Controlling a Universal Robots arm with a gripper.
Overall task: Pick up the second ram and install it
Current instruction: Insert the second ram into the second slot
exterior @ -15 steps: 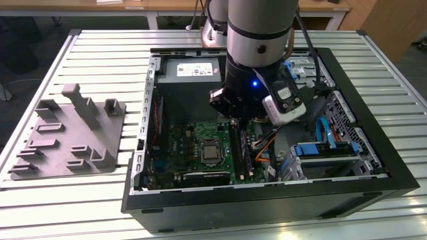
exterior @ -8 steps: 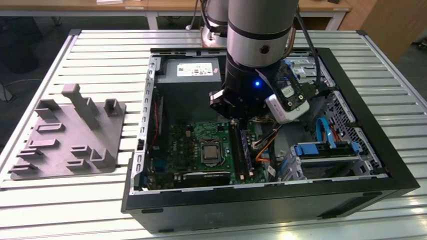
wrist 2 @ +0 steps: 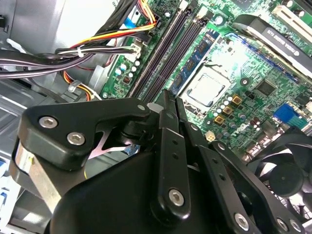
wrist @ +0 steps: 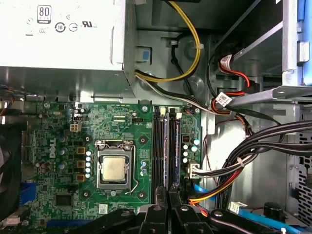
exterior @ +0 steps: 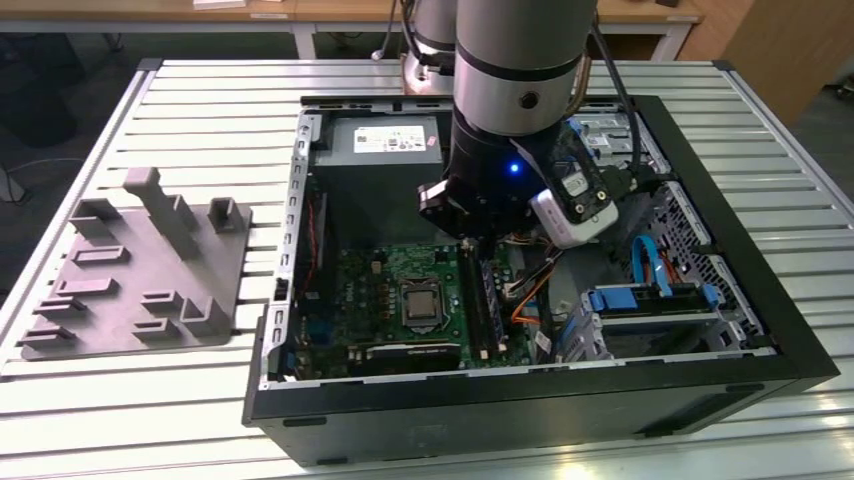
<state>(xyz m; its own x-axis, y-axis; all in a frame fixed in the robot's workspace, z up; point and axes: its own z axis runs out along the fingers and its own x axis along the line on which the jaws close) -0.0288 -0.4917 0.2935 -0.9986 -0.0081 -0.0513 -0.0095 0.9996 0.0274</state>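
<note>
The second ram (wrist: pixel 174 146), a thin dark blue-green strip, stands on edge in the memory slot farthest from the processor (wrist: pixel 113 168) on the green motherboard (exterior: pixel 380 300). My gripper (wrist: pixel 169 197) is down inside the open computer case (exterior: pixel 534 400), with its black fingers (wrist 2: pixel 165 122) shut together at one end of that strip. Nothing shows between the fingers. Whether the tips touch the strip I cannot tell. In the exterior view the gripper (exterior: pixel 470 240) hangs over the far end of the slots (exterior: pixel 475 305). The black slots (wrist 2: pixel 168 41) run on past the fingertips.
A grey moulded fixture (exterior: pixel 147 270) lies on the slatted table to the exterior view's left of the case. Inside the case are the power supply (wrist: pixel 58 39), bundles of cables (wrist: pixel 234 161) right beside the slots, a blue drive bay (exterior: pixel 654 300) and a fan (wrist 2: pixel 287 170).
</note>
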